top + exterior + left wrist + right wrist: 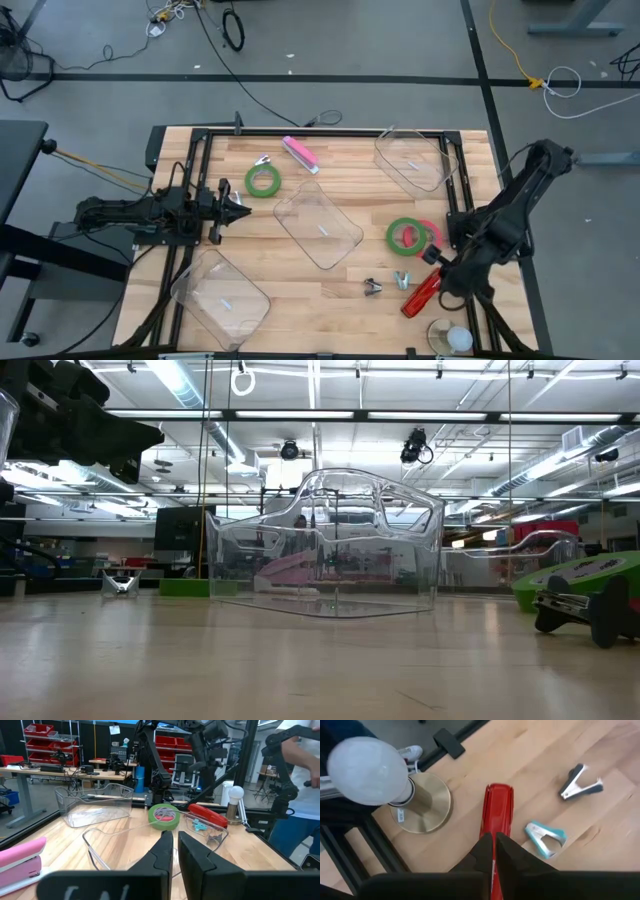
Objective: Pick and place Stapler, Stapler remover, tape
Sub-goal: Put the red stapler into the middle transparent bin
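Two tools (237, 212) (443, 283) near opposite table (330, 310) edges

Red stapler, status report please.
Right gripper shut, directly over red stapler, not gripping it. Left gripper shut, idle by green tape. Nothing blocking.

Clear trays (318, 226) — bulb lamp (452, 337)

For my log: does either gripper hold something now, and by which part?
The right gripper is closed above the red stapler, holding nothing. The left gripper holds nothing; its fingers are almost together over the table.
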